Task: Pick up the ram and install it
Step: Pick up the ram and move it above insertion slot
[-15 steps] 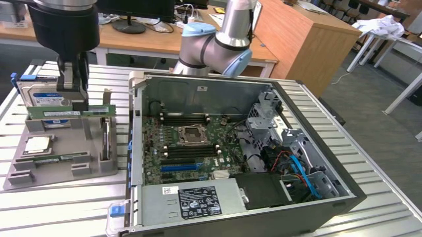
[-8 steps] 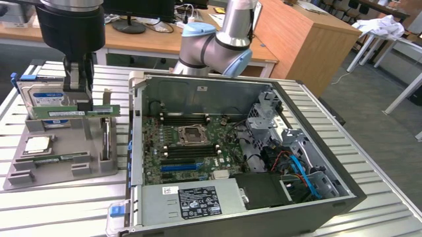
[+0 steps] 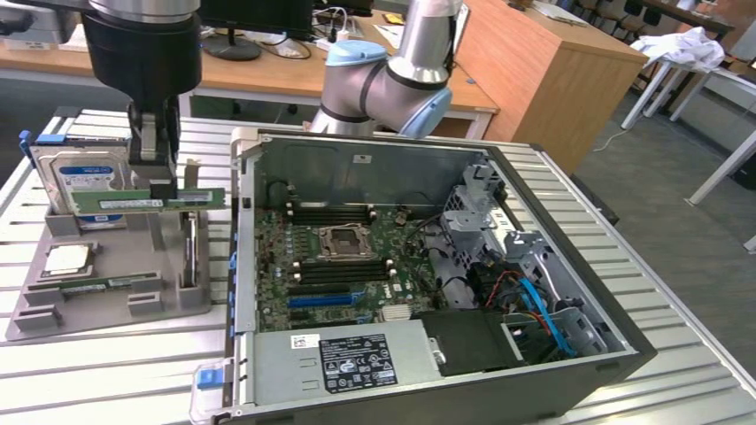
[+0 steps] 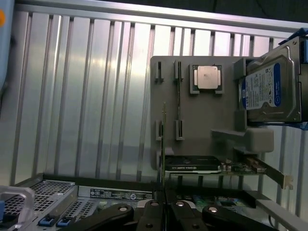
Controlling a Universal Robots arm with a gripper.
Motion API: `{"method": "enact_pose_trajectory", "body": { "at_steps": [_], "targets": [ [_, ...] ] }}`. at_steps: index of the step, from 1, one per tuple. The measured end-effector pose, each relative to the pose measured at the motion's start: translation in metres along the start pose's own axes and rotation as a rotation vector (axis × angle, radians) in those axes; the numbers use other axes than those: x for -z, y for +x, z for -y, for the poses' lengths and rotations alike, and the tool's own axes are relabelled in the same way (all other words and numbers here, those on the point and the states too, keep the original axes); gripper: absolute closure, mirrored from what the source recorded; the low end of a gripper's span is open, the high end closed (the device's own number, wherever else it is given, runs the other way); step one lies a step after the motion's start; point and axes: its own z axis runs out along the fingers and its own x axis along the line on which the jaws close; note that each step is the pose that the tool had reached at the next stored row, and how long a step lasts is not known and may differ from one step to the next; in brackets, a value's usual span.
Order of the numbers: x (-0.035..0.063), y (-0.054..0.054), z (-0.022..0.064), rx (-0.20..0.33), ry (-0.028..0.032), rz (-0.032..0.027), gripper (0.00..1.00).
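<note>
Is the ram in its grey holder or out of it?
Out. The gripper is shut on the ram, holding it above the grey holder.

Shiny ribbed metal table [image 3: 106, 372], matt grey plastic holder [image 3: 177, 301], green circuit-board ram [image 3: 119, 204].

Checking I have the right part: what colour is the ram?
The ram is green with a white label, clearest in the exterior view.

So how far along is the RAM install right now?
Done: the long green RAM stick is picked up, held above the grey parts tray. In hand: the shut end effector clamps it. Left: installing; the black memory slots in the open computer case look empty.
</note>
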Motion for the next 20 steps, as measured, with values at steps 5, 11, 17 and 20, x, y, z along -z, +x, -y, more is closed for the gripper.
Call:
{"method": "enact_pose_trajectory", "body": {
  "at_steps": [5, 11, 17, 20],
  "targets": [
    [0.0003, 0.000, 0.0070, 0.000, 0.0000, 0.0000, 0.88],
    [0.0005, 0.001, 0.0148, 0.000, 0.0000, 0.0000, 0.88],
    [0.0008, 0.002, 0.0219, 0.000, 0.0000, -0.0001, 0.88],
    [0.0009, 0.002, 0.0255, 0.000, 0.0000, -0.0001, 0.88]
  ]
}}
